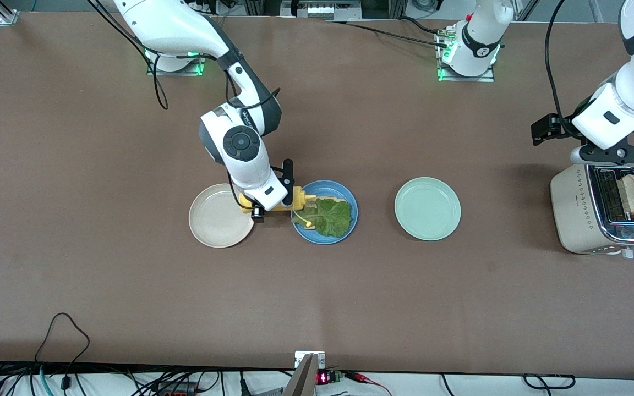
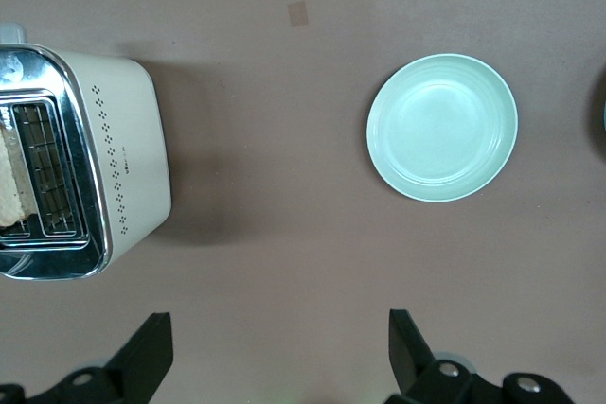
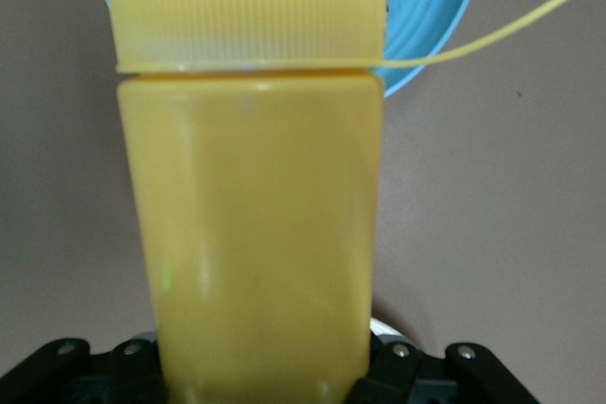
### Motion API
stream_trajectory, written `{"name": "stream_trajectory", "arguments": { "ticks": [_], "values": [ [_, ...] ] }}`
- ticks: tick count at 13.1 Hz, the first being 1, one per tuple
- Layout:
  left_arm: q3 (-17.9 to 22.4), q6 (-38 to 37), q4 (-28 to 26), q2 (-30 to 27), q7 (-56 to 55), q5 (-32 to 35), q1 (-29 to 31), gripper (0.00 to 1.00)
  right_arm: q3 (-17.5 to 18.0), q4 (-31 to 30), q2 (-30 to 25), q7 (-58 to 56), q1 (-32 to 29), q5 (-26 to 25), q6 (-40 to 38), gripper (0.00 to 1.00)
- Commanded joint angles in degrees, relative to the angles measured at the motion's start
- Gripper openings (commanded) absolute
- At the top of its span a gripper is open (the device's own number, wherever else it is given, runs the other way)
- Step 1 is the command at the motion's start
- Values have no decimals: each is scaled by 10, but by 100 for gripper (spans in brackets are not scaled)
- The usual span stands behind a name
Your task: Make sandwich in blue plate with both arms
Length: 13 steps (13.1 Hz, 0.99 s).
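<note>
Brown worktop [image 1: 102,275], front view: right gripper [image 1: 273,206] pinches a yellow bottle [image 1: 289,199] tipped over lettuce [image 1: 325,217] on the blue plate [image 1: 350,203]. Left wrist view: left gripper [image 2: 275,357], fingers spread, hangs beside the toaster [image 2: 114,158]. Right wrist view: bottle fills the frame.

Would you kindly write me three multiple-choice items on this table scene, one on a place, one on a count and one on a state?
1. Where is the lettuce leaf?
A. in the toaster
B. on the blue plate
C. on the green plate

2. How many plates are on the table?
A. two
B. three
C. four

3. What is the right gripper doing?
A. holding a yellow bottle
B. hanging open
C. holding bread

Answers:
1 B: the leaf lies on the blue plate.
2 B: cream plate, blue and green.
3 A: the bottle sits in its jaws, tipped over the blue plate; the left gripper is open above the table beside the toaster.
</note>
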Motion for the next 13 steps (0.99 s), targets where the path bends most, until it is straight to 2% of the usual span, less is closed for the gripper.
{"name": "stream_trajectory", "arguments": {
  "ticks": [1,3,5,9,13],
  "values": [
    [-3,-5,6,1,-1,4,1,100,-11,1,-20,4,-15,3,-2,10],
    [-2,-6,6,1,-1,4,3,100,-6,0,-45,-6,-52,19,-11,10],
    [0,-8,6,1,0,5,3,100,9,-2,-77,-50,-99,37,-56,10],
    [-3,-7,6,1,0,4,2,100,59,-22,-140,-189,-252,139,-140,10],
    [-3,-5,6,4,-1,4,0,100,106,-29,-155,-340,-399,235,-208,10]
  ]
}}
